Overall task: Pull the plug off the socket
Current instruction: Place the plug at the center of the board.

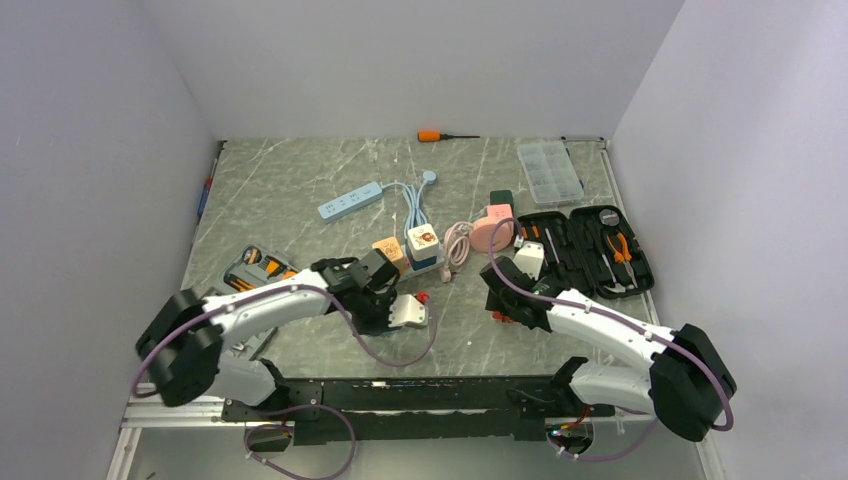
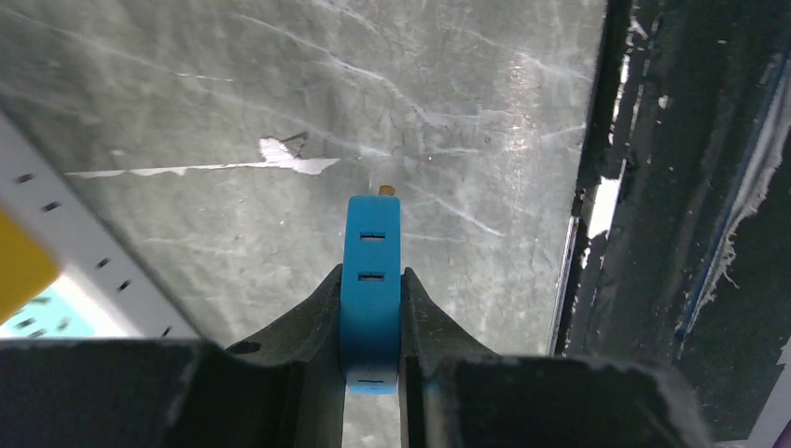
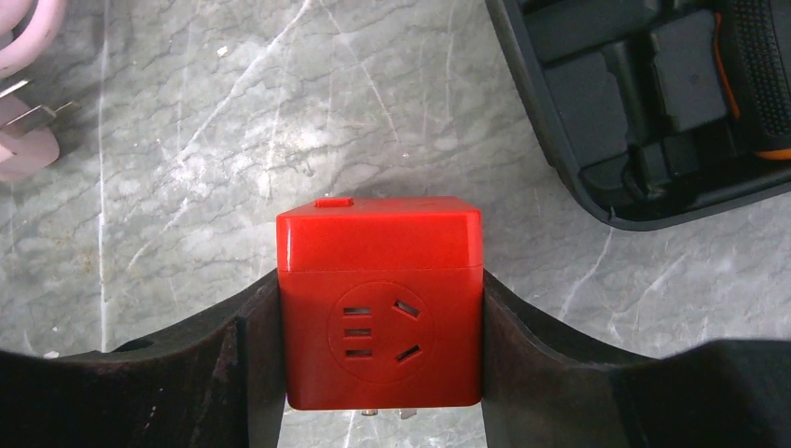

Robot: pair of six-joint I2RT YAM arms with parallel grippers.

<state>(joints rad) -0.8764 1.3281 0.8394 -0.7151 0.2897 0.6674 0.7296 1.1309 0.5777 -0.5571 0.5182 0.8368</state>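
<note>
My right gripper (image 1: 507,300) (image 3: 380,276) is shut on the plug (image 3: 380,245), a red cube with an outlet face toward the camera. Its metal prongs show bare under it, above the marble table, joined to nothing. In the top view only a bit of the plug's red (image 1: 498,316) shows under the fingers. My left gripper (image 1: 390,305) (image 2: 371,276) is shut on the socket (image 2: 371,245), seen edge-on as a narrow blue slotted bar with a brass tip. From above, the socket (image 1: 410,314) is mostly hidden under the gripper.
A light-blue power strip (image 1: 350,200), cube adapters on a strip (image 1: 420,246) and a pink plug with cord (image 1: 482,232) lie mid-table. An open black tool case (image 1: 590,250) is right, a clear box (image 1: 549,170) and an orange screwdriver (image 1: 440,135) behind, a tool tray (image 1: 255,270) left.
</note>
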